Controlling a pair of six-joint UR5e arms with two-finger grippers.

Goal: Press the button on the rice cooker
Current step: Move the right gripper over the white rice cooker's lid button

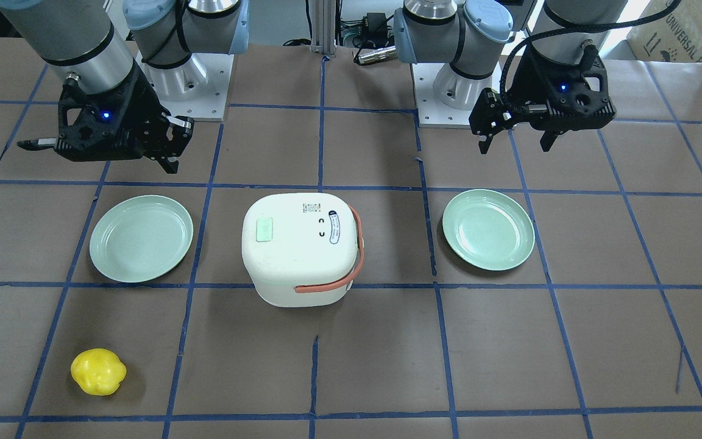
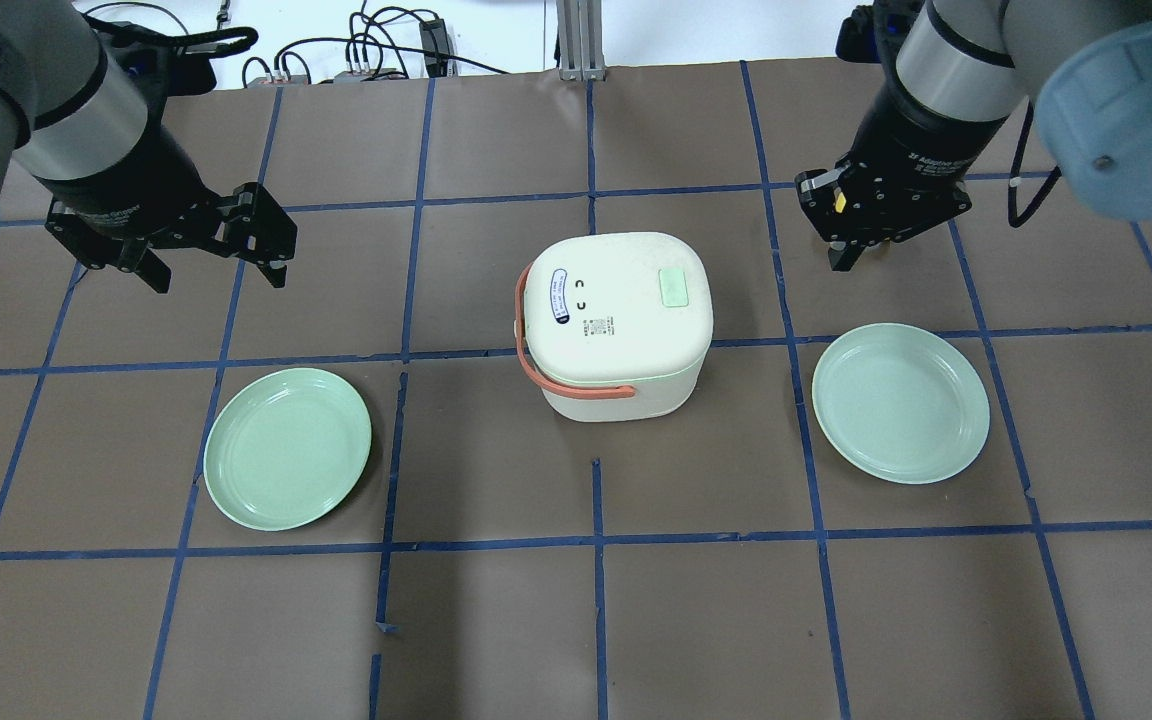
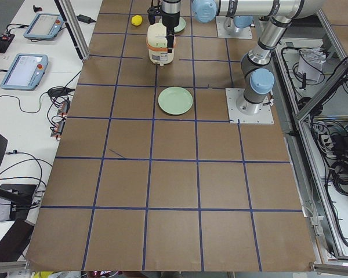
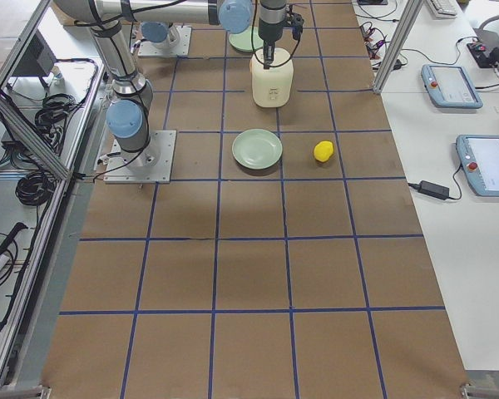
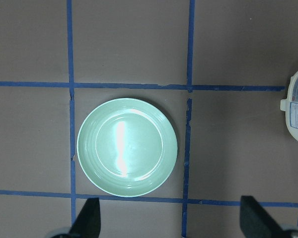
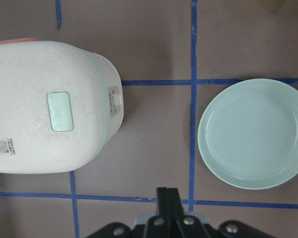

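The white rice cooker [image 1: 302, 247] with an orange handle stands mid-table, seen from above in the overhead view [image 2: 616, 320]. Its pale green button [image 1: 264, 230] sits on the lid and shows in the overhead view [image 2: 673, 287] and the right wrist view [image 6: 60, 111]. My right gripper [image 2: 844, 260] is shut and empty, hovering behind and to the right of the cooker; its closed fingers [image 6: 168, 198] show in the right wrist view. My left gripper [image 2: 216, 278] is open and empty, hovering far left of the cooker, above a plate [image 5: 127, 147].
Two pale green plates flank the cooker: one on my left [image 2: 288, 448], one on my right [image 2: 901, 402]. A yellow lemon-like object [image 1: 99, 372] lies on the far side of the table on my right. Blue tape lines grid the brown table.
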